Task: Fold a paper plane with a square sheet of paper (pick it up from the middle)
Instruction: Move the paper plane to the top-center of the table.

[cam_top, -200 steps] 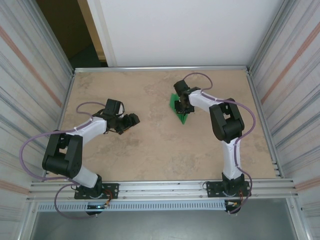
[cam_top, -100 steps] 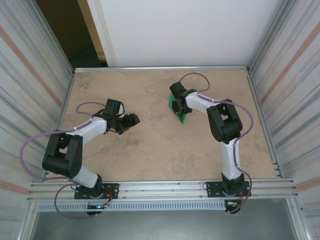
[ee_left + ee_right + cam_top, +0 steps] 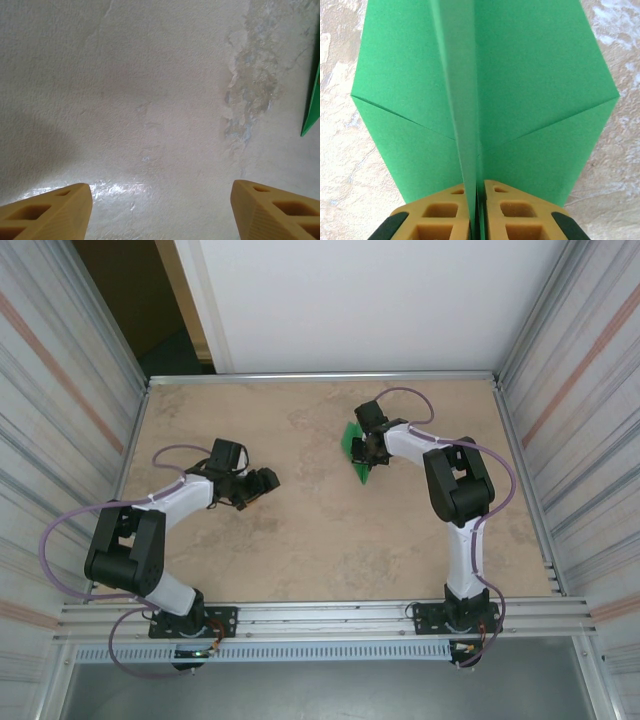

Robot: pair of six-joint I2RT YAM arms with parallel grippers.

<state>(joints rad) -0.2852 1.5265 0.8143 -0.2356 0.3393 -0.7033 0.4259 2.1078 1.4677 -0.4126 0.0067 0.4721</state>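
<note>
Overhead, paper plane, mottled beige table, ribbed metal walls

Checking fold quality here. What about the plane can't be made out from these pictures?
Right wrist: the plane is cut off by the top edge; its near end is hidden in the shut right gripper.
Top view: too small for creases, partly under that gripper.
Left wrist: it is a green sliver, cut by the right edge.

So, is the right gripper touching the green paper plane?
Touching. The right wrist view shows the right gripper closed on the paper plane, both fingers pressed against its centre ridge.
</note>
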